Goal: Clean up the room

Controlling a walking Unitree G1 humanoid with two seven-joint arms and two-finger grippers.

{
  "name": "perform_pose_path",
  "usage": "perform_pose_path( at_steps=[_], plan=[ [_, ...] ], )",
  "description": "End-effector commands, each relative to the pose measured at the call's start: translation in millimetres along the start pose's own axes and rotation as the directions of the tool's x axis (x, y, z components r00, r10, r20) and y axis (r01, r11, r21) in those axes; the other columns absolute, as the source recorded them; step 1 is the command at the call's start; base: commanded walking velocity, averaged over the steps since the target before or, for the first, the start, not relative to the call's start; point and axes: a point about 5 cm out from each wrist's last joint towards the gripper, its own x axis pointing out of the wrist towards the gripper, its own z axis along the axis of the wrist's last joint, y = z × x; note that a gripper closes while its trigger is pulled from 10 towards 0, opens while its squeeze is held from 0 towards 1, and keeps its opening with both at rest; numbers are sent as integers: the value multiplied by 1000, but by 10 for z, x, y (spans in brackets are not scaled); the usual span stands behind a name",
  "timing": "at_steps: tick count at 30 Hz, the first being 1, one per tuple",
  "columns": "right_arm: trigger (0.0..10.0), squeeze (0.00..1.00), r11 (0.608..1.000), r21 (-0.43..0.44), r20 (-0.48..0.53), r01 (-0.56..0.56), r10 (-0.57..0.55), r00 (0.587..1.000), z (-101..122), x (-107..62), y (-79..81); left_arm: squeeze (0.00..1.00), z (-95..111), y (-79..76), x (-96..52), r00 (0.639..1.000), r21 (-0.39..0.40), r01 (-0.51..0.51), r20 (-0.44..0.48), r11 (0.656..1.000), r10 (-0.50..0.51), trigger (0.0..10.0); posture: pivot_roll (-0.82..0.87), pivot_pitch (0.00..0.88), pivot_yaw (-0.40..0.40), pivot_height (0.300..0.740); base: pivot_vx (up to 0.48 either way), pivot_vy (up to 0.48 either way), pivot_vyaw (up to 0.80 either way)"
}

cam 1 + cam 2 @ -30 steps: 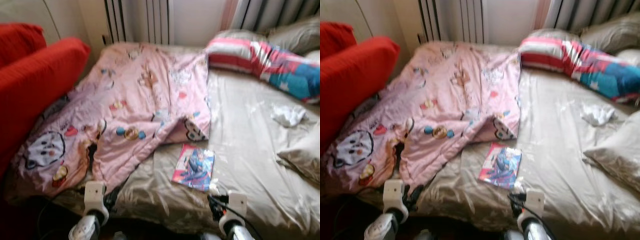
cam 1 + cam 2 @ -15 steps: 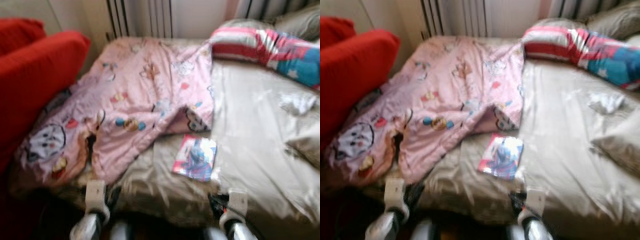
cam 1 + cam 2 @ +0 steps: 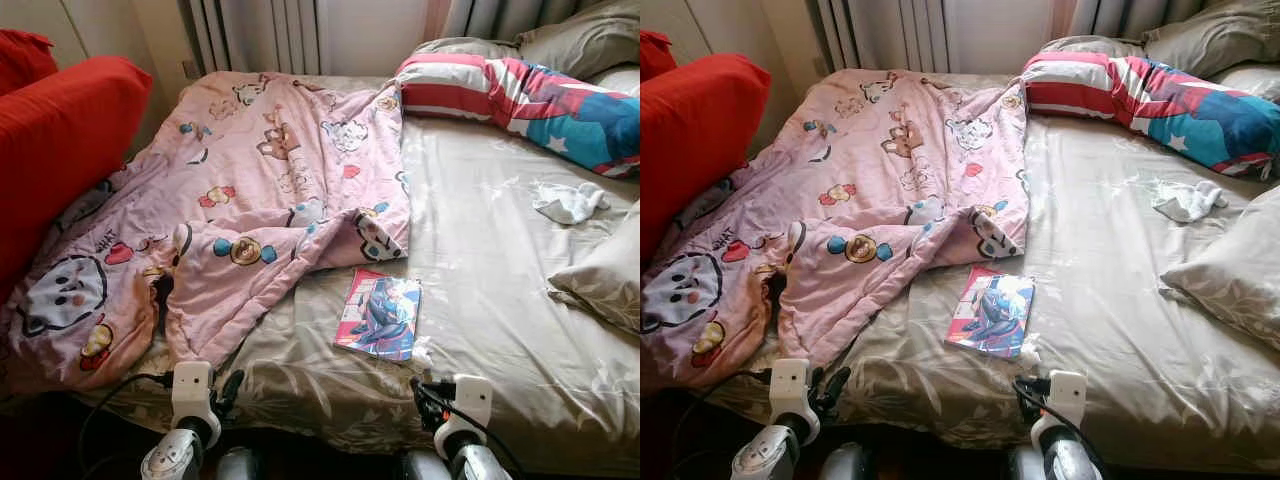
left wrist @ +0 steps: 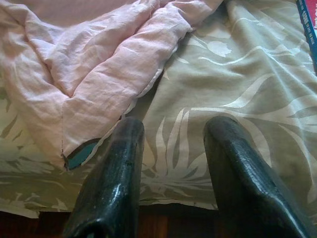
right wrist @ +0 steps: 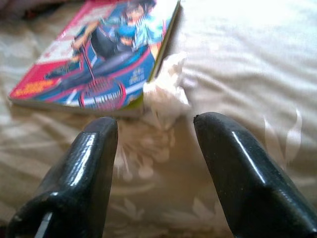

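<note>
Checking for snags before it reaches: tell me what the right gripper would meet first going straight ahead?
Probably the crumpled tissue beside the comic book, straight ahead of the right gripper; depth is uncertain.

Open beige leaf-print bedsheet (image 3: 480, 300) between crumpled pink cartoon quilt (image 3: 250, 200) and thin comic book (image 3: 380, 315); crumpled white tissue (image 5: 166, 94) ahead of right claw (image 5: 153, 163).

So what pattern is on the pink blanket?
Cartoon characters on the pink blanket, clearest in the left eye view.
</note>
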Motion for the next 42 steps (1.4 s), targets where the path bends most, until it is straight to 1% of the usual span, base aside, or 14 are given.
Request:
perform_pose_path(
  at_steps=[1,14,32,40,42],
  plan=[
    [10000,0,1000,4,-1,4,-4,1000,-17,-15,-12,0,-35,33,-30,1000,1,-9,-17,1000,9,10000,14,210,39,577,0,0,0],
    [10000,0,1000,17,-10,6,-6,1000,-33,-19,-22,0,-43,13,-26,1000,3,-7,-22,1000,7,10000,12,209,38,577,0,0,0],
    [10000,0,1000,16,-18,-8,8,1000,-41,-17,-8,0,-37,10,-25,1000,4,-5,-18,1000,5,10000,13,211,38,577,308,0,0],
    [10000,0,1000,24,-20,-8,8,1000,-44,-18,-7,0,-35,0,-25,1000,5,0,-14,1000,0,10000,14,211,38,577,0,0,0],
    [10000,0,1000,29,-17,9,-8,1000,-39,-18,-21,0,-36,2,-27,1000,4,-1,-14,1000,1,10000,13,212,38,577,0,0,0]
  ],
)
